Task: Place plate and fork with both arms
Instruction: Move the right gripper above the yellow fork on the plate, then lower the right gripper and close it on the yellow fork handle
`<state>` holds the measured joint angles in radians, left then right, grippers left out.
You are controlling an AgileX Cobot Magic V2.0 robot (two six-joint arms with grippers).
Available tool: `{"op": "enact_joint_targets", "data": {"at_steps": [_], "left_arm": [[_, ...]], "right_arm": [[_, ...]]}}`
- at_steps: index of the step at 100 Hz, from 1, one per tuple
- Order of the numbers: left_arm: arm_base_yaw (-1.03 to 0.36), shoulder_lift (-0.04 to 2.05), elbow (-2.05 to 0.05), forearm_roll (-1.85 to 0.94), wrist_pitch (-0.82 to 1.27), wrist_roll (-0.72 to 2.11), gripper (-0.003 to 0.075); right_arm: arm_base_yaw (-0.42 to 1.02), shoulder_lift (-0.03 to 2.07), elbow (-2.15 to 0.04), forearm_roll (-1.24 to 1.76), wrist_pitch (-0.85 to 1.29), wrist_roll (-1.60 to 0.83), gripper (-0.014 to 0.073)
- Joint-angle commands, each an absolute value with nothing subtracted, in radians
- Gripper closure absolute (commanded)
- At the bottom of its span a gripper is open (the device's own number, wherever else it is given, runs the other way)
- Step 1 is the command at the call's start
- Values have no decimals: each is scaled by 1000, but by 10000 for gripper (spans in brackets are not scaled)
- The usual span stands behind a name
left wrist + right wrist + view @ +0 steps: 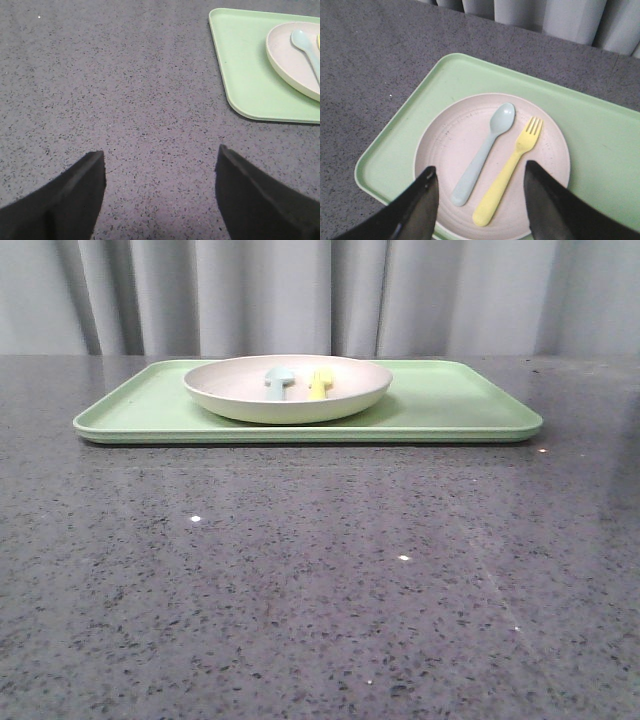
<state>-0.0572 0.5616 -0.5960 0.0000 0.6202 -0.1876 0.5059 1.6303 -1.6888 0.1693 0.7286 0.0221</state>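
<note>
On the dark speckled worktop (320,580) a flat green tray (460,400) lies near the curtain (320,290). The plate (240,390) rests on the tray, toward its left half in the front view. The fork (507,172) lies flat inside the plate, tines pointing toward the curtain. A pale blue spoon (482,155) lies just beside the fork, parallel to it and not touching it.

The right gripper (477,200) hangs above the near part of the plate, released and holding nothing, with the spoon handle and the fork handle both showing between its fingers. The left gripper (160,190) is also released and empty, over bare worktop well apart from the tray corner.

The step in hand appears to be the first approach to the fork. Recommended procedure: shift the right gripper sideways until only the fork handle sits between the fingers, away from the spoon. Close across the handle's narrow width, near its middle. Descend slowly, since the handle lies flush on the plate. The left gripper should take the plate by its rim on the side nearest the tray corner.
</note>
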Motion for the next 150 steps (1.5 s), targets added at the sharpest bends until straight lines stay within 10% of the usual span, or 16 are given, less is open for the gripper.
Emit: {"op": "enact_joint_targets", "data": {"at_steps": [1,36,150], "left_arm": [[-53,562,-622,-7,547,-197,258],[-53,562,-622,-7,547,-197,258],[-53,562,-622,-7,546,-197,258]], "right_arm": [[519,1659,-1808,98,737,85,209],[605,1858,-2045,-281,944,383,209],[608,2072,-2044,-166,999,465,209]]}}
